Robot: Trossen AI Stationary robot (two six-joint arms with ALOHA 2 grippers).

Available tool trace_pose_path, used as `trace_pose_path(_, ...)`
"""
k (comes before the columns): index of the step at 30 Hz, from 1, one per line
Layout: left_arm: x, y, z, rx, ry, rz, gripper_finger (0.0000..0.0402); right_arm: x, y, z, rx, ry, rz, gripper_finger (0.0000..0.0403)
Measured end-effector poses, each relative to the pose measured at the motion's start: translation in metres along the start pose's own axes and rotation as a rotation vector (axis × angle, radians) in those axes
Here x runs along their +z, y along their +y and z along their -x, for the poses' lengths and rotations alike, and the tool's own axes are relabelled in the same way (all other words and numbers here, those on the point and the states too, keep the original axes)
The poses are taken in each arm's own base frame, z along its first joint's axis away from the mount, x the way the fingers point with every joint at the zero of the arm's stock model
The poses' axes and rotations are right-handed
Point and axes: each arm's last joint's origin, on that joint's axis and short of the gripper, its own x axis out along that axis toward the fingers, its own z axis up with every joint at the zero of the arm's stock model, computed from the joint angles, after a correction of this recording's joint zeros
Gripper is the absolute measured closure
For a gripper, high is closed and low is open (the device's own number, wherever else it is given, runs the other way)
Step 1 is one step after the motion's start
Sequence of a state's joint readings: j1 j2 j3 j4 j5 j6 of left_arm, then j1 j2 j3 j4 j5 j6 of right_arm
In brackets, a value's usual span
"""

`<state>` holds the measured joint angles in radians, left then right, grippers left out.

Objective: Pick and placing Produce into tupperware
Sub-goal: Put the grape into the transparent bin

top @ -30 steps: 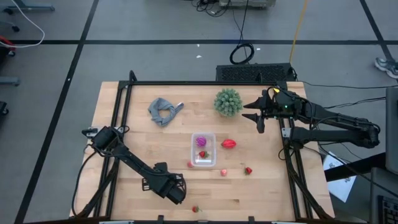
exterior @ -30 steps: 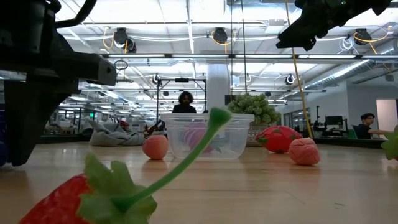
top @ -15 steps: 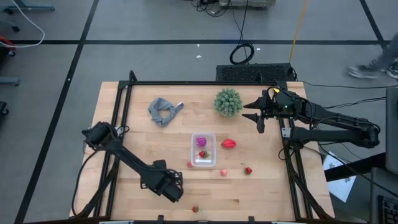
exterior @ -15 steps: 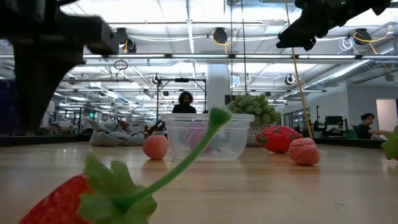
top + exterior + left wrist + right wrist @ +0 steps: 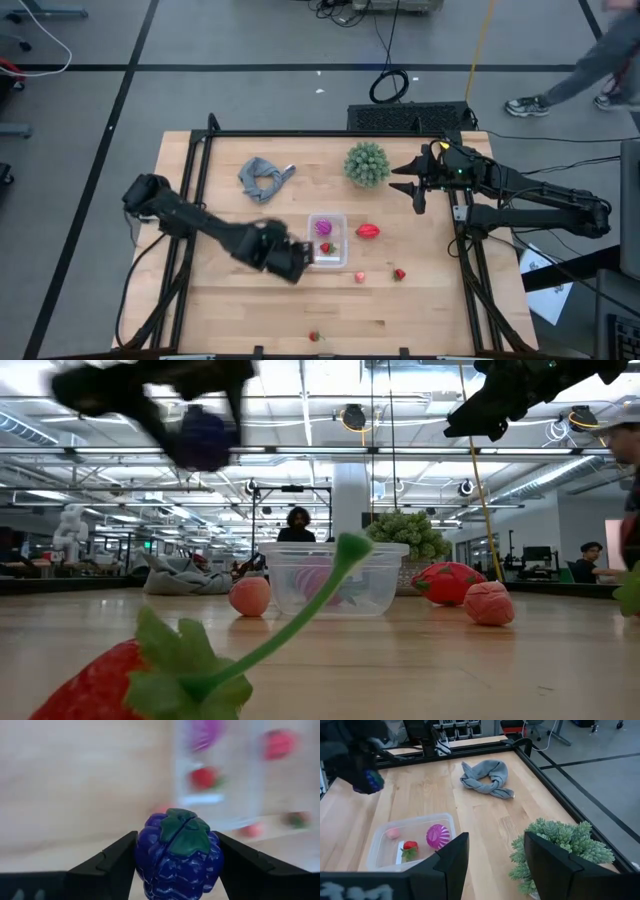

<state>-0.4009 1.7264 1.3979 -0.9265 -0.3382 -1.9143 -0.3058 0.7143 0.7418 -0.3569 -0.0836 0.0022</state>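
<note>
Purple grape (image 5: 178,854) is clamped between left gripper (image 5: 288,262) jaws, carried above table, just beside tupperware (image 5: 327,240); tub lies ahead, toward centre. Right gripper (image 5: 418,191) is parked part-open, empty, near plant (image 5: 367,164).

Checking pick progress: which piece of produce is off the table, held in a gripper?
The dark purple grape bunch with a green leaf, clamped in the left gripper beside the clear container. The other pieces are red or magenta and lie on the table or in the container.
</note>
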Motion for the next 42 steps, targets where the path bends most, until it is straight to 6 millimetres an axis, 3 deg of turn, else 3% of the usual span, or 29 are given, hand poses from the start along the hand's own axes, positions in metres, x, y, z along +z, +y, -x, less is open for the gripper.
trace_pose_path(6, 0.048, -0.034, -0.023, -0.153, -0.044, -0.117, 0.016, 0.0, 0.0, 0.0, -0.001, 0.0, 0.015, 0.022)
trace_pose_path(10, 0.072, -0.042, -0.04, -0.158, -0.046, -0.17, 0.016, 0.0, 0.0, 0.0, 0.0, 0.001, 0.015, 0.022)
trace_pose_path(13, 0.079, -0.045, -0.054, -0.153, -0.01, -0.185, 0.016, 0.0, 0.0, 0.0, 0.0, 0.001, 0.018, 0.022)
trace_pose_path(21, 0.075, -0.052, -0.077, -0.181, 0.022, -0.239, 0.016, 0.0, 0.0, 0.0, 0.0, 0.001, 0.048, 0.022)
trace_pose_path(35, 0.046, -0.048, -0.084, -0.158, 0.047, -0.288, 0.016, 0.0, 0.0, 0.0, -0.001, 0.001, 0.041, 0.022)
trace_pose_path(42, 0.045, -0.037, -0.085, -0.053, 0.054, -0.291, 0.016, 0.0, 0.0, 0.0, 0.0, 0.0, 0.041, 0.022)
